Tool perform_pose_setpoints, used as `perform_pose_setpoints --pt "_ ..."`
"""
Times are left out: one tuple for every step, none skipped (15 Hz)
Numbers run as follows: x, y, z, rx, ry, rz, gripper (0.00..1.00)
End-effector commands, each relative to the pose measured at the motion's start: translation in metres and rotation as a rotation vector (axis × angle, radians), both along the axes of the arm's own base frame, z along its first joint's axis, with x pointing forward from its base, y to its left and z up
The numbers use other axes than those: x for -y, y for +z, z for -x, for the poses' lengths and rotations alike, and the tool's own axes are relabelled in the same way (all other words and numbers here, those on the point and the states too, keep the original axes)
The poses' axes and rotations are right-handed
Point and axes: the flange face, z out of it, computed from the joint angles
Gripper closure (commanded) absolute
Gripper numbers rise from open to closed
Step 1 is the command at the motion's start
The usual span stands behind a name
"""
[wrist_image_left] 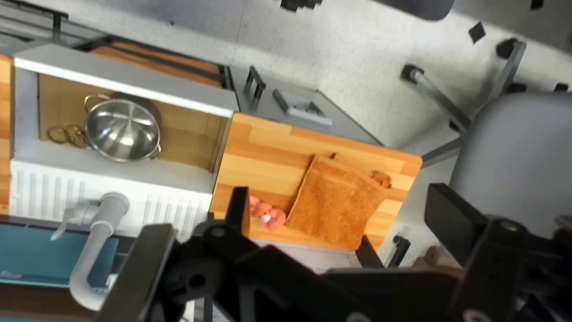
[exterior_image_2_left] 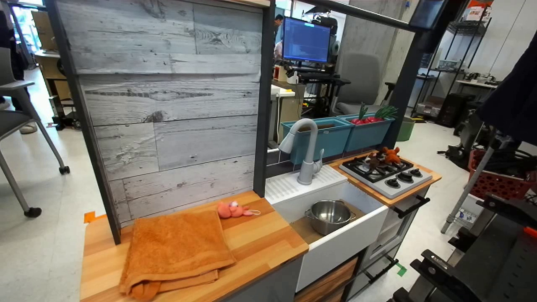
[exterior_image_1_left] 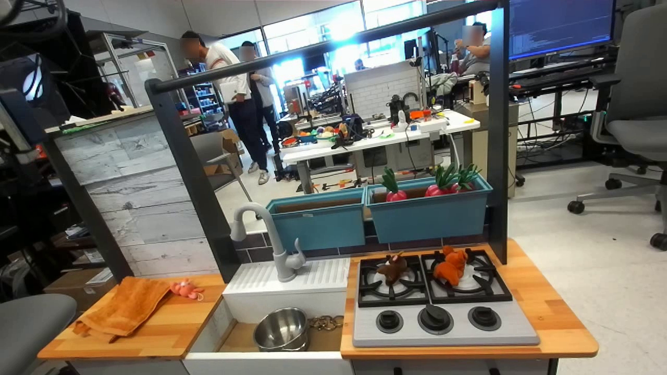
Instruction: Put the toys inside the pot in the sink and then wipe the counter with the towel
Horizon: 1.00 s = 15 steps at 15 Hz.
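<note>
Three toys show: a pink one [exterior_image_2_left: 235,209] on the wooden counter [exterior_image_2_left: 268,239], a brown one [exterior_image_1_left: 392,268] on the left burner and an orange one [exterior_image_1_left: 451,265] on the right burner. The steel pot [wrist_image_left: 123,129] stands upright inside the white sink [exterior_image_2_left: 342,247]; its visible inside holds nothing. Folded flat, the orange towel [exterior_image_2_left: 180,247] lies on the counter close to the pink toy. My gripper [wrist_image_left: 340,203] is open high above this counter, its fingers wide apart with nothing between them. In the wrist view the left finger partly covers the pink toy.
A grey faucet [exterior_image_1_left: 281,250] rises behind the sink. Linked rings [exterior_image_1_left: 326,323] lie beside the pot. Blue planters [exterior_image_1_left: 427,211], one with toy radishes, hang at the back. A plank panel [exterior_image_2_left: 168,117] and dark posts [exterior_image_1_left: 498,130] frame the counter. The stovetop [exterior_image_1_left: 443,323] is right of the sink.
</note>
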Motion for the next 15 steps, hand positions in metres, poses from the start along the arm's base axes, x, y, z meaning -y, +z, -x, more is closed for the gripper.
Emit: perform_pose_setpoints --pt "-0.004 -0.007 -0.002 -0.047 0.002 0.026 0.0" --pt "-0.009 -0.013 -0.003 -0.076 -0.008 0.056 0.0" --pt "-0.014 -0.018 -0.004 -0.091 -0.013 0.073 0.0" --pt "-0.016 -0.02 -0.004 -0.096 -0.014 0.081 0.0" --pt "-0.017 -0.016 -0.004 -0.081 -0.023 0.087 0.0" --pt "-0.022 -0.018 -0.006 -0.07 -0.011 0.079 0.0" --pt "-0.028 -0.025 -0.011 -0.081 -0.012 0.085 0.0" --pt "-0.034 -0.033 -0.02 -0.07 -0.001 0.103 0.0" --pt "-0.041 -0.045 -0.031 -0.061 0.024 0.101 0.0" --pt "-0.047 -0.06 -0.045 -0.057 0.018 0.106 0.0" --pt "-0.051 -0.076 -0.06 -0.041 0.01 0.108 0.0" --pt "-0.052 -0.089 -0.072 -0.02 -0.009 0.118 0.0" --pt "-0.054 -0.104 -0.085 -0.005 -0.028 0.123 0.0" --pt "-0.054 -0.121 -0.097 -0.014 -0.052 0.134 0.0" --pt "-0.057 -0.141 -0.109 -0.032 -0.068 0.134 0.0"
